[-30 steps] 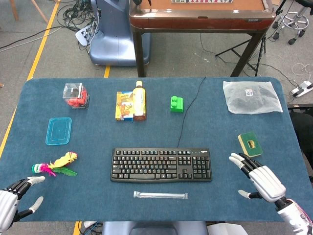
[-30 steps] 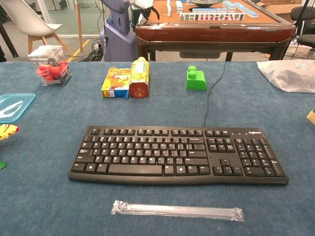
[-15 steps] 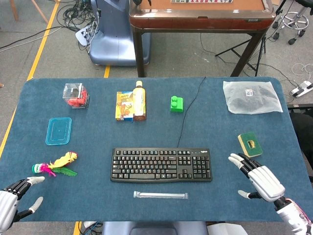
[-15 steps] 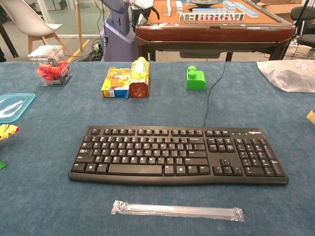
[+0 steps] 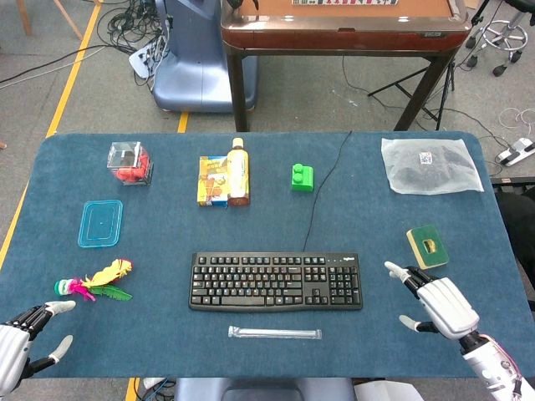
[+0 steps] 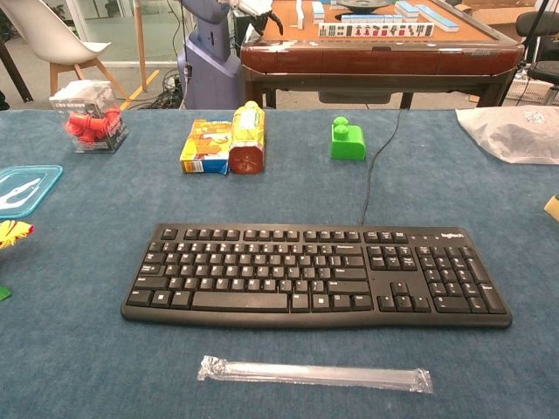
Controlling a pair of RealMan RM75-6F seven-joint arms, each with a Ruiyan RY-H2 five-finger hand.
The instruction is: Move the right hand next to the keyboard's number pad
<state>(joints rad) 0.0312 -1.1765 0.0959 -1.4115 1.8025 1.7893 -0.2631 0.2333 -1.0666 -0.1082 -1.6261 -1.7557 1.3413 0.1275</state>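
A black keyboard lies at the middle front of the blue table; its number pad is the right end, also seen in the chest view as number pad. My right hand hovers to the right of the number pad, a short gap away, fingers spread and holding nothing. My left hand sits at the front left corner, open and empty. Neither hand shows in the chest view.
A green-and-tan sponge lies just behind my right hand. A wrapped straw lies in front of the keyboard. A plastic bag, green block, bottle and box, lid, feather toy stand farther off.
My right hand has drifted slightly left toward the number pad and turned inward a little. The left hand and all objects have stayed put.
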